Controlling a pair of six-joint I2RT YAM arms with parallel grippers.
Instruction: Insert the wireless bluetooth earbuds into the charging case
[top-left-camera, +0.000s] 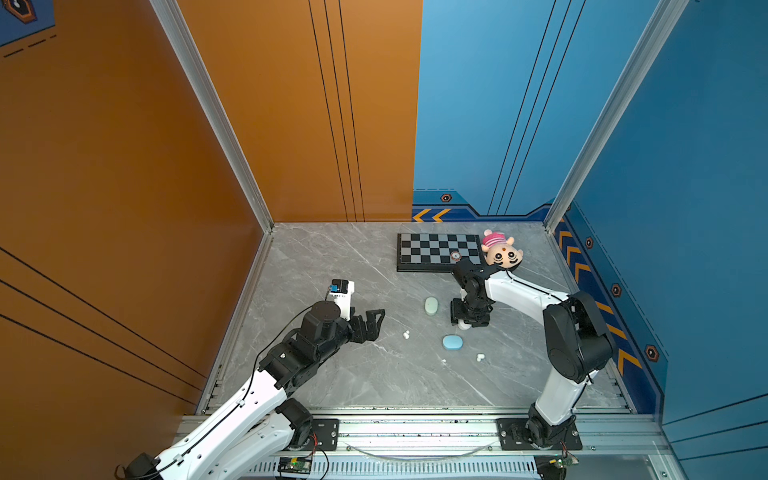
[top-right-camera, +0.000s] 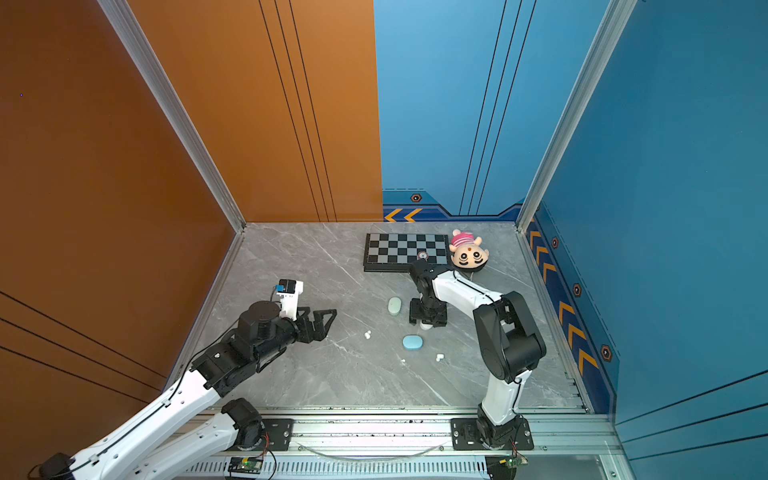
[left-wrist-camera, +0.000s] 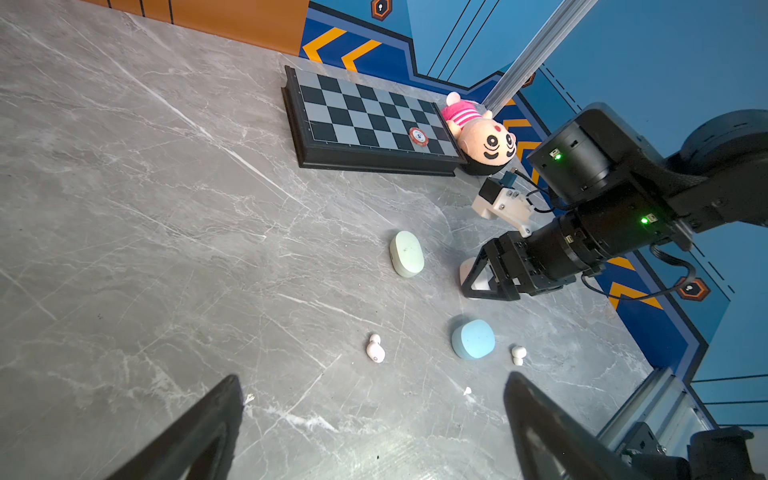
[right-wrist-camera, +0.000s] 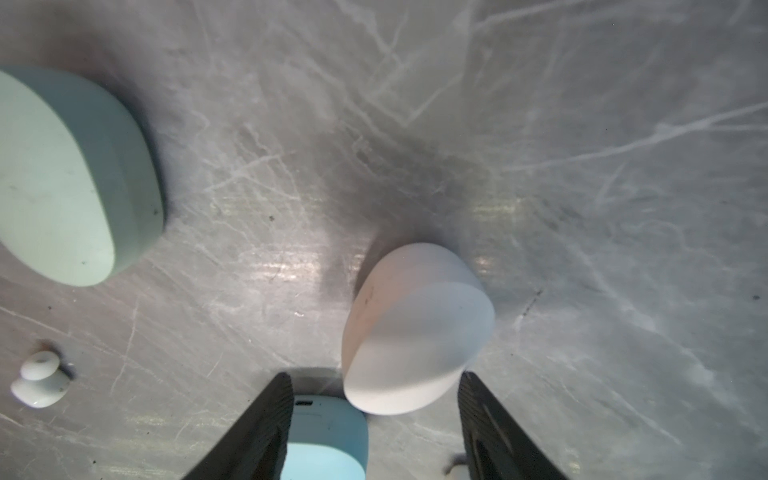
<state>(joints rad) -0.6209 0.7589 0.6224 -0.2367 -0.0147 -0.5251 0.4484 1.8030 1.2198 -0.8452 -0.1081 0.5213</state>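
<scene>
- One gray marbled desk (top-left-camera: 332, 374) carries everything we see.
- Both arms reach in from the near edge. The left gripper (top-left-camera: 379, 325) hovers above the left part of the desk, its fingers (left-wrist-camera: 216, 415) spread wide with nothing between them.
- Near the middle, the right gripper (right-wrist-camera: 377, 378) points straight down. Its fingers (right-wrist-camera: 274, 415) stand apart on either side of the white charging case (right-wrist-camera: 415, 328). One tip is just beside the case's edge and the other is clear of it with a gap, so we read them as released, not clamped.
- At the far side lies a black-framed chessboard (top-left-camera: 436, 249), with a small round red-and-white disc (top-left-camera: 455, 255) on it.
- Against the board's right end lies a plush toy (top-left-camera: 500, 249) in a pink striped top.
- Besides the white one we count two more oval cases, all three closed. The pale green case (top-left-camera: 431, 306) lies just left of the right gripper, and the blue case (top-left-camera: 452, 342) lies nearer the front.
- Two white earbuds lie loose on the desk, outside every case. The left earbud (top-left-camera: 406, 334) is between the two grippers, well left of the blue case. The right earbud (top-left-camera: 480, 357) is near that case's front right.
- Between the earbuds is a tiny white speck (top-left-camera: 443, 361), too small for us to identify.
</scene>
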